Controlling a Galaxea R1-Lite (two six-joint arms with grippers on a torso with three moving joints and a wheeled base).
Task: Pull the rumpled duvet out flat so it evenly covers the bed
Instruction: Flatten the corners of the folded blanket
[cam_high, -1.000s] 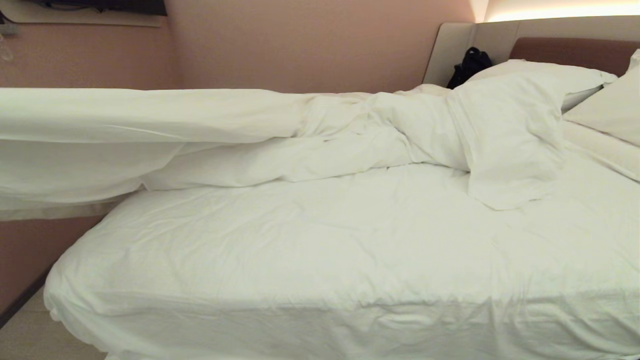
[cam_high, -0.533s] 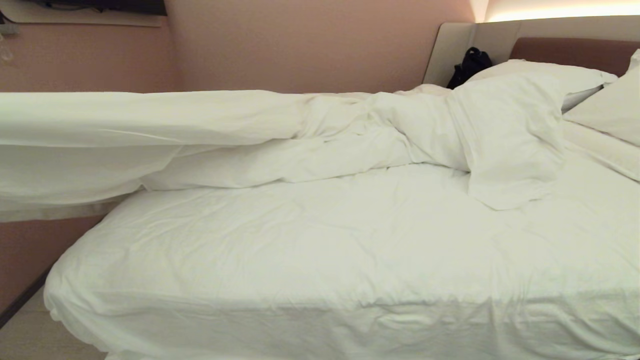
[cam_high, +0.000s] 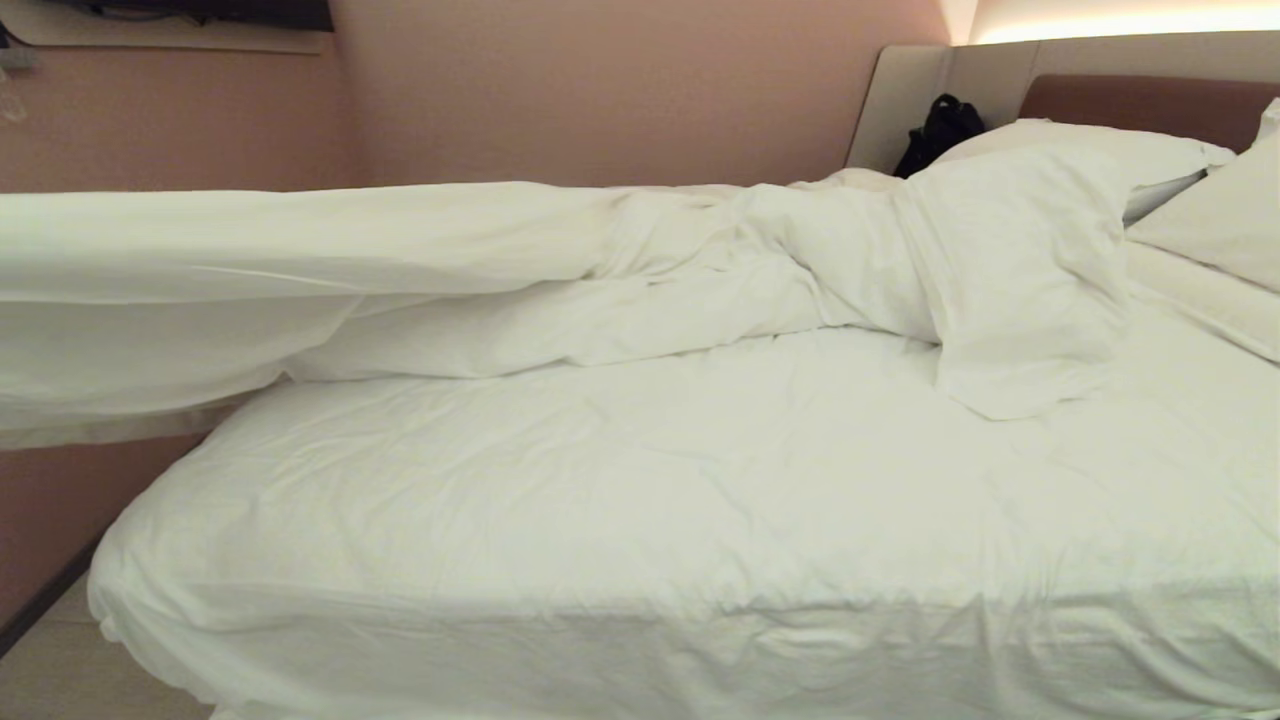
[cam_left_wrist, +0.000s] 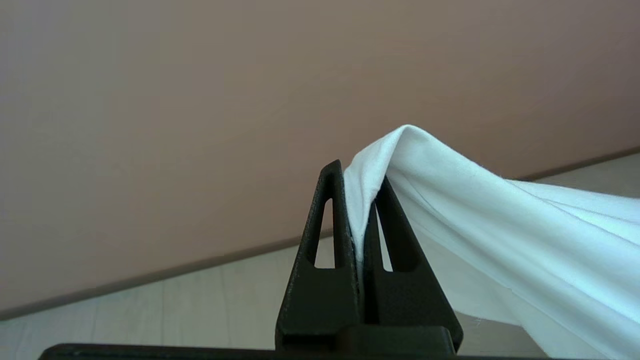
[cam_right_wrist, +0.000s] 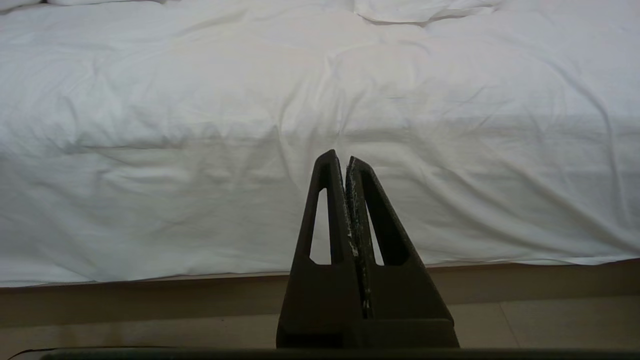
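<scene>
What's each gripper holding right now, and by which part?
Left gripper is shut on the duvet, pinching a fold at its edge, which is lifted off the bed. Right gripper is shut on nothing.

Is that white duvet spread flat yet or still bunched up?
Still bunched: the duvet lies heaped along the bed's far side, one end stretched leftward.
</scene>
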